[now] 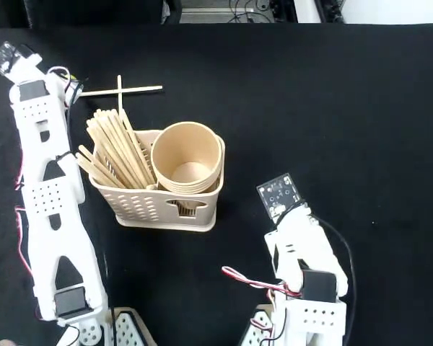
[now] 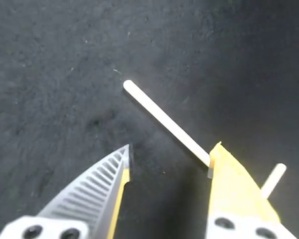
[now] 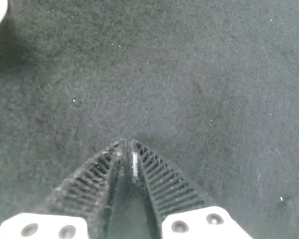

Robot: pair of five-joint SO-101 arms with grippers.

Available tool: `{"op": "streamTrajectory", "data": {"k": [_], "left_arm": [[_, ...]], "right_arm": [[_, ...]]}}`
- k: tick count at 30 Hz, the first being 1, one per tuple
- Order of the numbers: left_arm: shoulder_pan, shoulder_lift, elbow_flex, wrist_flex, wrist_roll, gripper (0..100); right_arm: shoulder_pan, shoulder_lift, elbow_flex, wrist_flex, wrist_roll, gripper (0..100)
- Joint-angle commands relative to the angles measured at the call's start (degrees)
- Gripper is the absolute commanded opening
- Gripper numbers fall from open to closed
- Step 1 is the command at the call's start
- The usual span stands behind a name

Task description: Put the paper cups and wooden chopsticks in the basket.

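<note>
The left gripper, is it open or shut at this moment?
Open. In the left wrist view the left gripper has its jaws wide apart, above a chopstick lying on the black table.

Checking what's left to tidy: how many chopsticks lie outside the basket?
2. One chopstick lies on the table beyond the basket; a second chopstick crosses it, by the left gripper. More could hide under the arm.

Left gripper (image 2: 172, 147) spread wide above the black table (image 2: 65, 74); a wooden chopstick (image 2: 159, 117) slants from ahead to behind its yellow-taped finger (image 2: 229, 184), another stick end (image 2: 274, 179) just outside it
</note>
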Motion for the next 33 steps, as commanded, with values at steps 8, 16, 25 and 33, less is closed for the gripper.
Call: {"op": "streamTrajectory", "data": {"k": [8, 16, 25, 33], "left_arm": [[-0.4, 1.8, -0.5, -0.4, -0.4, 15], [-0.2, 1.4, -1.0, -1.2, -0.4, 5], [1.1, 1.5, -11.9, 0.5, 9.5, 24], [1.3, 3.6, -11.7, -12.7, 9.3, 17]], "right_arm": [[-0.6, -4.0, -0.1, 0.5, 0.4, 1.3], [-0.6, -4.0, -0.1, 0.5, 0.4, 1.3], [-0.6, -4.0, -0.1, 0.5, 0.4, 1.3], [-0.6, -4.0, -0.1, 0.6, 0.4, 1.4]]}}
